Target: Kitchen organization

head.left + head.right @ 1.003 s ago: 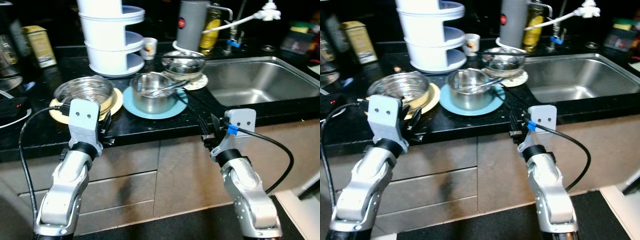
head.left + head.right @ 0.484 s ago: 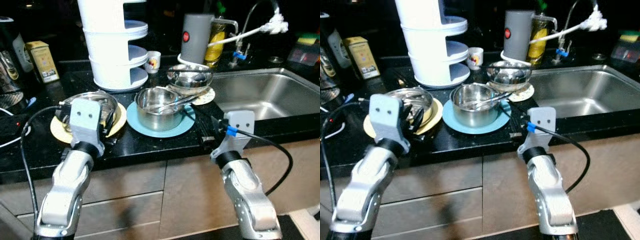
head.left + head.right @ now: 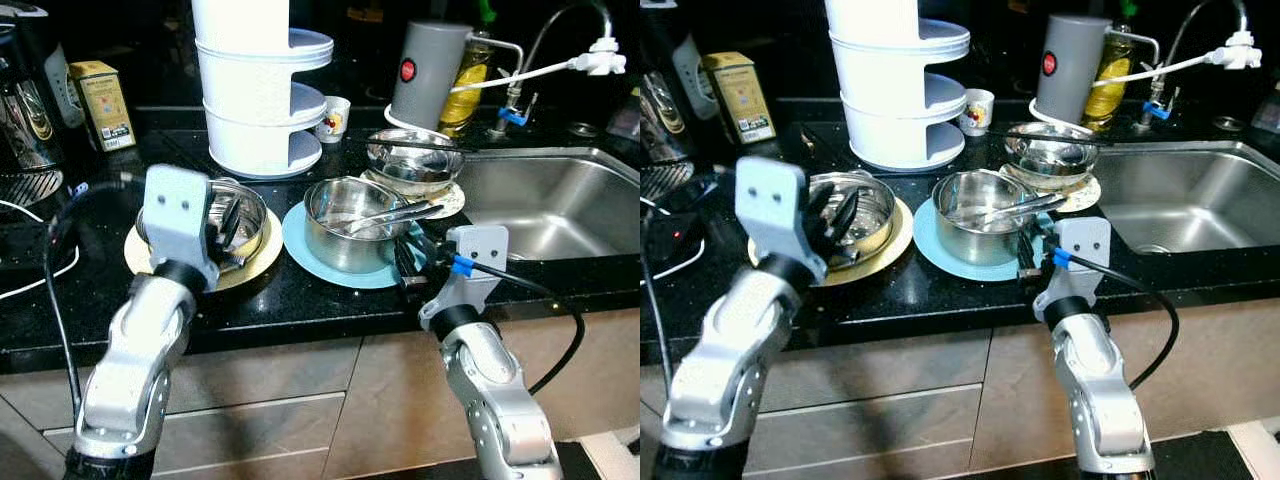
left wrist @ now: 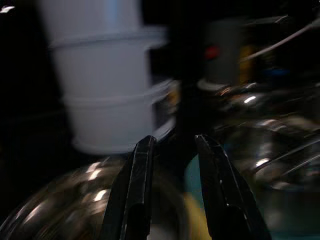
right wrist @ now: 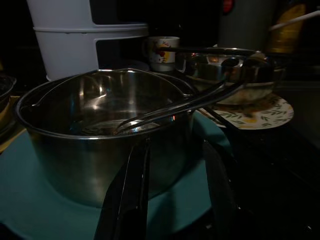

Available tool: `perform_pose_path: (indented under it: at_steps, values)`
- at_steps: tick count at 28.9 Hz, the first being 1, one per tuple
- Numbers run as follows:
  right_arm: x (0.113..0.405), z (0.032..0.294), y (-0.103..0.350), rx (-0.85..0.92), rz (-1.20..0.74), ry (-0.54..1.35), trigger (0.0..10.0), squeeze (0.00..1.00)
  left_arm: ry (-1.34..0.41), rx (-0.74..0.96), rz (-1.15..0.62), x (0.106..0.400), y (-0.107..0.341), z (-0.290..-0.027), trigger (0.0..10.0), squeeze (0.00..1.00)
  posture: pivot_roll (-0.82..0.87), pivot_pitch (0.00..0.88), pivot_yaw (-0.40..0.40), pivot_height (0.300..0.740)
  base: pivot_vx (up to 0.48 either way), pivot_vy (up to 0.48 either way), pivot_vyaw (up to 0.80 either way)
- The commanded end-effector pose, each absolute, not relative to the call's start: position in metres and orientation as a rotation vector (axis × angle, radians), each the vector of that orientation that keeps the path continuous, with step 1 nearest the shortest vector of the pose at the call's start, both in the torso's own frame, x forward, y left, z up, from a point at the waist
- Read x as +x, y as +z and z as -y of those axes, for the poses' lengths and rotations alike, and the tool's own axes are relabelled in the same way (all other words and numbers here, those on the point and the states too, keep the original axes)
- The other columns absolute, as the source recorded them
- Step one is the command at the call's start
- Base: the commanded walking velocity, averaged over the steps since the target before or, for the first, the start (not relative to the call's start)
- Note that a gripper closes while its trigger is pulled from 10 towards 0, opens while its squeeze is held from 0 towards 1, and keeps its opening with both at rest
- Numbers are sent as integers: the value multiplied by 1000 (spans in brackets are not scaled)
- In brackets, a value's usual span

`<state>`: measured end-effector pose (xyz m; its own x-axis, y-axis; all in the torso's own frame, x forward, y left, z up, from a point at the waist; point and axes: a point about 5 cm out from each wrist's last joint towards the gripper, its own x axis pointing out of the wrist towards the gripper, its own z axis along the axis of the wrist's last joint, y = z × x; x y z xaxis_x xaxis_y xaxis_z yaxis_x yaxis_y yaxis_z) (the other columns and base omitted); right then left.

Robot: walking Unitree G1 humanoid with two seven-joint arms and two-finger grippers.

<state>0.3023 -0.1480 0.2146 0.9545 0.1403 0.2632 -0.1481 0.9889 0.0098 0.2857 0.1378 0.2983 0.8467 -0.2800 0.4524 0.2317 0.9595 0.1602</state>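
Observation:
A steel bowl (image 3: 205, 212) sits on a yellow plate (image 3: 252, 270) at the left of the black counter. My left gripper (image 3: 230, 218) hangs open just over this bowl's rim, nothing between its fingers (image 4: 134, 190). In the middle, a steel pot (image 3: 345, 215) stands on a blue plate (image 3: 300, 238), with metal tongs (image 3: 400, 212) resting across it. My right gripper (image 3: 408, 262) is open at the blue plate's near right edge, pointing at the pot (image 5: 100, 130). Behind, another steel bowl (image 3: 412, 160) rests on a patterned plate (image 3: 448, 200).
A white tiered stand (image 3: 262, 90), a small mug (image 3: 338, 112) and a grey canister (image 3: 430, 75) line the back. The steel sink (image 3: 545, 200) with its faucet (image 3: 590, 55) lies to the right. A yellow tin (image 3: 105, 105) and a coffee machine stand at far left.
The camera has come closer to the counter. Only the left arm has moved in from the counter's front edge: the left gripper is now over the left bowl, the right one at the blue plate.

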Motion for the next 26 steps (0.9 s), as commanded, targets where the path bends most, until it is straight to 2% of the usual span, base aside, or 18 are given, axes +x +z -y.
perform_pose_path:
  at_steps: [1,4,8,9,15,19,23,24,25,26]
  values:
    - [301,149,211,23,246,146,10000,0,-319,99,487,283,300,-134,10000,0,-29,101,-53,740,0,0,0]
    - [301,148,211,25,244,149,10000,0,-355,120,479,282,312,-134,10000,0,-28,100,-53,740,0,0,0]
    - [300,148,210,28,240,155,10000,0,-306,206,403,288,313,-148,10000,0,-29,95,-53,740,0,0,0]
    - [300,147,209,31,237,159,10000,0,-302,236,395,289,312,-155,10000,1000,-29,95,-53,740,0,0,0]
    - [299,146,207,36,228,177,10000,0,-372,283,390,285,317,-175,10000,1000,-26,89,-61,740,0,0,0]
    - [298,144,206,41,225,192,10000,0,-423,299,389,280,328,-199,10000,1000,-24,86,-63,740,0,0,0]
    - [298,143,206,46,224,198,10000,0,-474,325,385,275,332,-209,10000,1000,-20,84,-63,740,0,0,0]
    - [298,143,205,49,224,202,10000,0,-507,334,372,271,332,-214,10000,204,-19,83,-64,740,0,0,0]
    - [297,142,205,51,224,206,10000,0,-548,351,361,266,331,-218,10000,0,-18,83,-65,740,0,0,0]
    - [297,141,205,55,223,210,10000,0,-562,406,351,262,327,-223,10000,0,-18,83,-65,740,0,0,0]
